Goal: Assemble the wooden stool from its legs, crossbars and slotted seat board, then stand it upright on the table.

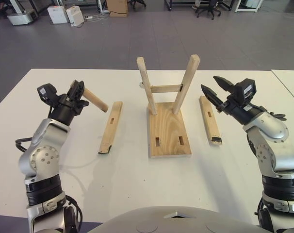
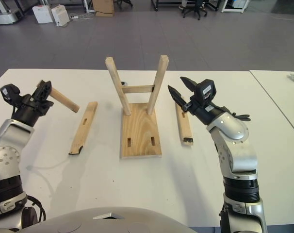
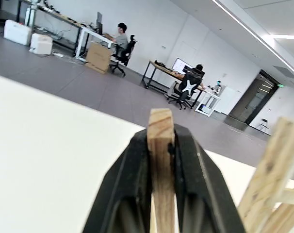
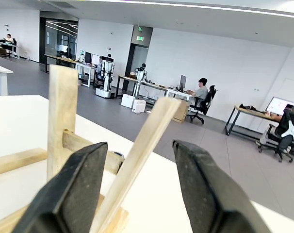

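The slotted seat board (image 1: 169,129) lies flat mid-table with two legs (image 1: 146,85) (image 1: 186,83) standing up from its far end, joined by a crossbar (image 1: 165,89). Its near end shows two open slots. My left gripper (image 1: 78,93) hangs above the table at the left, shut on a short wooden bar (image 1: 95,100) that points toward the stool; the bar's end (image 3: 161,160) sits between the fingers. A loose leg (image 1: 110,127) lies left of the board, another (image 1: 209,119) right of it. My right gripper (image 1: 214,91) hovers open just beyond that right leg.
The white table (image 1: 127,184) has free room at the front. A second table's corner (image 1: 291,82) shows at the far right. Beyond the far edge lies open grey floor with boxes, desks and chairs.
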You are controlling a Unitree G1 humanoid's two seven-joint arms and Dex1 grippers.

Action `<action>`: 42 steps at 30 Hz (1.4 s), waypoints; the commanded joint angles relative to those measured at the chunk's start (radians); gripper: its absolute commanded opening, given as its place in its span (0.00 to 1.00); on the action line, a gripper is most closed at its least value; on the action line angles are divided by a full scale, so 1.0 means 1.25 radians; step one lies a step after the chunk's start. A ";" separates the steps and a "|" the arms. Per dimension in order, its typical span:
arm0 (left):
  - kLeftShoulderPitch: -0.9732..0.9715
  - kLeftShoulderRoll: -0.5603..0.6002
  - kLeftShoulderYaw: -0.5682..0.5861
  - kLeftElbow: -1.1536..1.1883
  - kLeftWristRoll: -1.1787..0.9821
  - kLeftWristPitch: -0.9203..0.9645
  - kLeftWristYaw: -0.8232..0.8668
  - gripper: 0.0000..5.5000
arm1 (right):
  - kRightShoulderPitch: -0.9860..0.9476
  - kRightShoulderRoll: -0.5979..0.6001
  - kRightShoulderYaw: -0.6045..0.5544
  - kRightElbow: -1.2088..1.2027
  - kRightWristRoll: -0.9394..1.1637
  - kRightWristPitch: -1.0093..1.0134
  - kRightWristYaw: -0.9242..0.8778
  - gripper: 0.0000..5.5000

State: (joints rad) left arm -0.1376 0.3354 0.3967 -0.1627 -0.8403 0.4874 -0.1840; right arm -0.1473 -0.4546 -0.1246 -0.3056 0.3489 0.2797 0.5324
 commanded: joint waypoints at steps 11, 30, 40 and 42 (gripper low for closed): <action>0.067 -0.072 -0.031 0.066 0.126 -0.104 -0.024 0.07 | 0.023 0.033 0.028 0.079 -0.055 -0.080 -0.012 0.45; 0.073 -0.072 -0.068 0.072 0.210 -0.112 -0.004 0.07 | 0.016 0.044 0.044 0.083 -0.062 -0.087 -0.015 0.45; 0.027 -0.104 -0.028 0.073 0.156 -0.120 0.012 0.07 | 0.012 0.049 0.049 0.086 -0.064 -0.087 -0.013 0.45; 0.020 -0.111 -0.018 0.068 0.141 -0.122 0.010 0.07 | 0.012 0.051 0.050 0.087 -0.066 -0.087 -0.013 0.45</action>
State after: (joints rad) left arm -0.0933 0.2052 0.3573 -0.0807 -0.6486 0.3226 -0.1801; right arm -0.1158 -0.3902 -0.0687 -0.2053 0.2729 0.1720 0.5155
